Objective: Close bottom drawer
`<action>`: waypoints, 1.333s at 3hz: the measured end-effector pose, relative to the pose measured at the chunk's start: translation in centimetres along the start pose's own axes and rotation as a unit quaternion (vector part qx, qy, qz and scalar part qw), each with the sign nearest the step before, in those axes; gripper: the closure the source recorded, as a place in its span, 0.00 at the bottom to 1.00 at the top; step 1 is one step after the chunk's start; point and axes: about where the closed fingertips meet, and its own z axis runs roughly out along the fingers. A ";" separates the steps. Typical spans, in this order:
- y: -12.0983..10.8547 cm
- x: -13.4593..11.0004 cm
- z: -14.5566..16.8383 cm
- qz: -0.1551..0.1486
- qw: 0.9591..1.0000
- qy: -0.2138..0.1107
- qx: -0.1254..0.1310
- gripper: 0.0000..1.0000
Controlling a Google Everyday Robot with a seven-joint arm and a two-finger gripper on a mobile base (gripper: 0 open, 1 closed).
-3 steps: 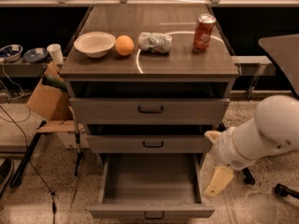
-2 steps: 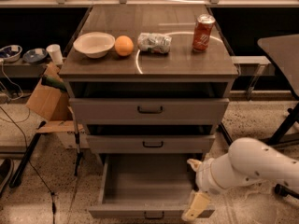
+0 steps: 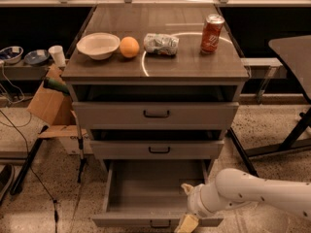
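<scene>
Found the gripper (image 3: 187,220), tan and blunt, on a smooth, rounded white arm (image 3: 252,193), low at the right front of the bottom drawer (image 3: 146,191). Saw it spread wide open. Saw the drawer pulled open, a plain matte grey tray just left of the gripper. Noted a white bowl (image 3: 97,45), orange (image 3: 129,47) and red can (image 3: 212,33) on the dark bench (image 3: 160,69).

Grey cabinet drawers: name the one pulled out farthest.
The slim-fronted grey bottom drawer, with its bare tray exposed. The top grey drawer and the middle grey drawer are barely out. The robot's tool is at the right of the bottom drawer's front edge.
</scene>
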 end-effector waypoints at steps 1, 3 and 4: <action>0.3 2.1 4.9 0.030 0.999 0.007 -0.028 0.00; -0.6 1.7 5.8 0.033 0.999 -0.002 -0.033 0.00; -2.7 3.3 8.0 0.079 0.996 -0.018 -0.028 0.00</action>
